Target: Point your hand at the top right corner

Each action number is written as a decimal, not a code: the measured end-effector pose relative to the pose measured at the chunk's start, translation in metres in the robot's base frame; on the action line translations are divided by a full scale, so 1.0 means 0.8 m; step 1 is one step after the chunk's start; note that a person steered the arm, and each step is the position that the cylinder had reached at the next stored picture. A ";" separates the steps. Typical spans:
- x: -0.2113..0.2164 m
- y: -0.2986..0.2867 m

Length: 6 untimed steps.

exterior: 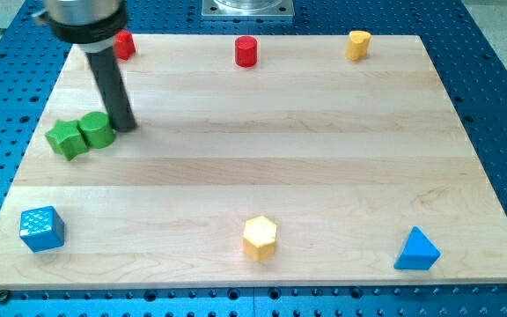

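The arm carries no jaws; it ends in a straight dark rod [111,84] that holds nothing. The tip [124,126] rests on the wooden board [253,167] at the view's left, touching or just beside the right edge of a green cylinder [96,130]; actual contact cannot be confirmed. A green star-like block [65,139] sits against that cylinder's left side. The board's top right corner lies well apart from the tip, across the board; a yellow block [358,44] stands near that corner. A red cylinder [246,51] sits at top centre, and another red block [124,45] at top left, partly behind the arm. Along the bottom stand a blue cube [41,229], a yellow hexagonal block [260,238] and a blue triangular block [417,250].
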State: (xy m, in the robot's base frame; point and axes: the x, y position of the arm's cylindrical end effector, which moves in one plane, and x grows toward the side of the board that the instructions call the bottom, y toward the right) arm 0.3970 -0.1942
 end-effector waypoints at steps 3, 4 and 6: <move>-0.006 0.199; -0.029 0.320; -0.133 0.542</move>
